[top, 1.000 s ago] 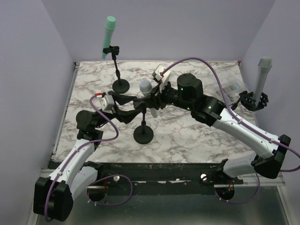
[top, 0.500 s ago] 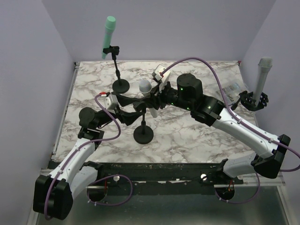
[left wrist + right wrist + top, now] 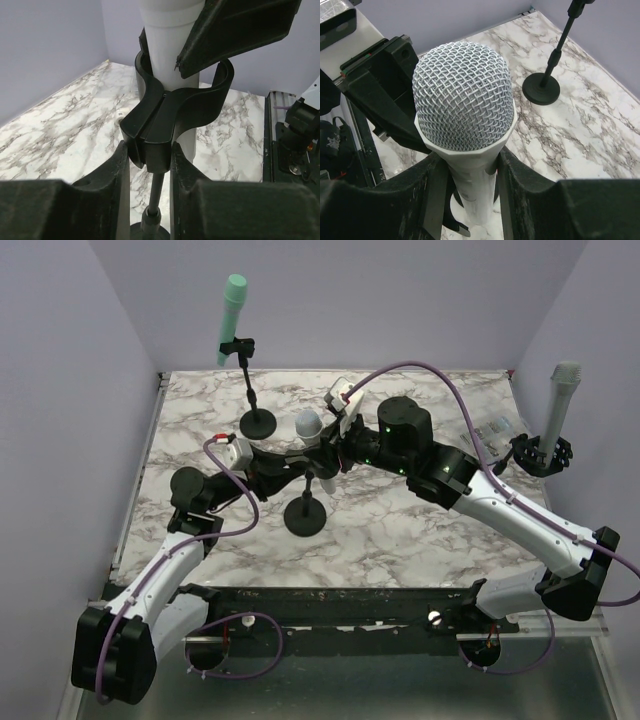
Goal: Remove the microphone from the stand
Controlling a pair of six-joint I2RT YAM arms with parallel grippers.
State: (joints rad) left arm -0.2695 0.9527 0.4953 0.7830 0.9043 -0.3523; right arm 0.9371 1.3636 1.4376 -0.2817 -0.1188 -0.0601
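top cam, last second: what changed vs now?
Left pincer closed around the stand clip; the stand base shifted slightly away from the arms. Right pincer stayed clamped on the microphone; the green microphone and grey microphone did not move.

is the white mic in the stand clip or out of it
In: the mic sits inside the black clip. The left gripper clamps the clip's base, the right gripper squeezes the mic.

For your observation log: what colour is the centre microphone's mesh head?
Silver-grey; the mesh head shows best in the right wrist view.
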